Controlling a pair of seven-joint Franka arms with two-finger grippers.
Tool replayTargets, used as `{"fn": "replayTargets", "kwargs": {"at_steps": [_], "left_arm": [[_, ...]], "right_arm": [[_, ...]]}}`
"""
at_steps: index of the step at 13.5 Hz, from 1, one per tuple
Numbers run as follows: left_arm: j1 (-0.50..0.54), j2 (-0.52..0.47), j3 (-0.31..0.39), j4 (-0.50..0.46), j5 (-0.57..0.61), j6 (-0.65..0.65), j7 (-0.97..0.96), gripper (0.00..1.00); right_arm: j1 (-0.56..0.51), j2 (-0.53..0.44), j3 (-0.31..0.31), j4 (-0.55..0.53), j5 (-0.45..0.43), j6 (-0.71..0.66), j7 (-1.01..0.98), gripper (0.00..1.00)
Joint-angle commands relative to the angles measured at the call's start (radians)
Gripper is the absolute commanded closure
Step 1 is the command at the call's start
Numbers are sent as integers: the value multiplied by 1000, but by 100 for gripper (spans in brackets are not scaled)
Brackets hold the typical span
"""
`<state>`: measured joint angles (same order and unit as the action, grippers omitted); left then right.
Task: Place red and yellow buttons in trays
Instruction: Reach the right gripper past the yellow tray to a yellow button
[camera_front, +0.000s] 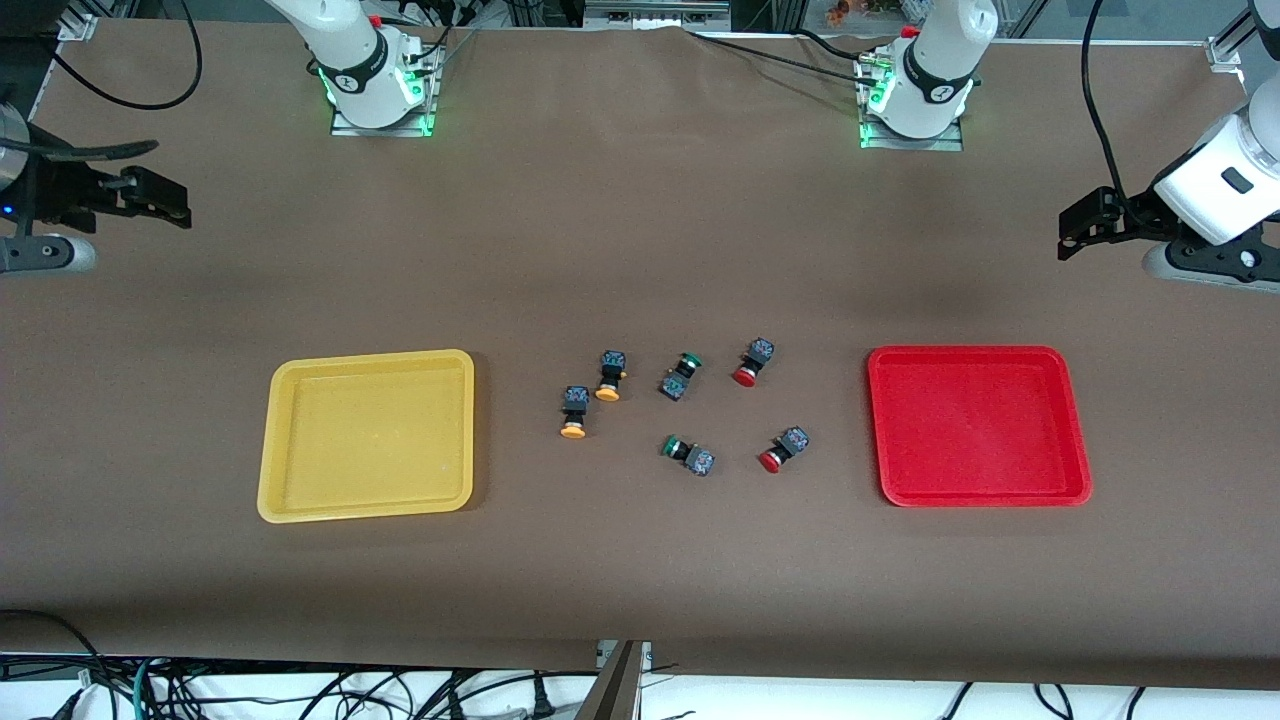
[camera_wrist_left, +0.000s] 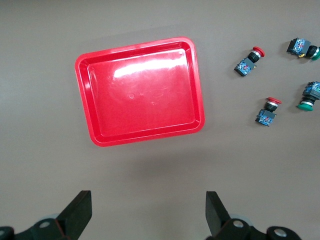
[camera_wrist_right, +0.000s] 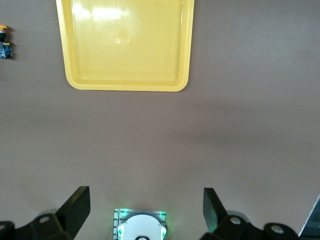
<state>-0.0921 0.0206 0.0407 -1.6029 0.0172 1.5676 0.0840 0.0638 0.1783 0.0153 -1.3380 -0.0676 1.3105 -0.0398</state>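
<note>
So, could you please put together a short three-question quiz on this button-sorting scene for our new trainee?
1. True or false: the red tray already holds a button.
2. How many green-capped switches lie between the trays?
3. Which buttons lie closest to the yellow tray: A) red, B) yellow, C) green?

Key:
1. False; both trays hold nothing.
2. Two.
3. B, the yellow buttons. The left gripper and right gripper are open at the table's ends.
</note>
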Motion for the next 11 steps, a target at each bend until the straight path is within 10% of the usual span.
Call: {"fn": "replayTargets", "kwargs": {"at_steps": [1, 11], "left_arm": [[-1, 15, 4, 32, -25, -20, -1, 0], [-3, 13, -2, 35, -25, -21, -1, 0]], "right_arm": [[48, 79, 11, 3, -11, 24, -2, 0], [303, 400, 15, 2, 43, 453, 332, 0]]}}
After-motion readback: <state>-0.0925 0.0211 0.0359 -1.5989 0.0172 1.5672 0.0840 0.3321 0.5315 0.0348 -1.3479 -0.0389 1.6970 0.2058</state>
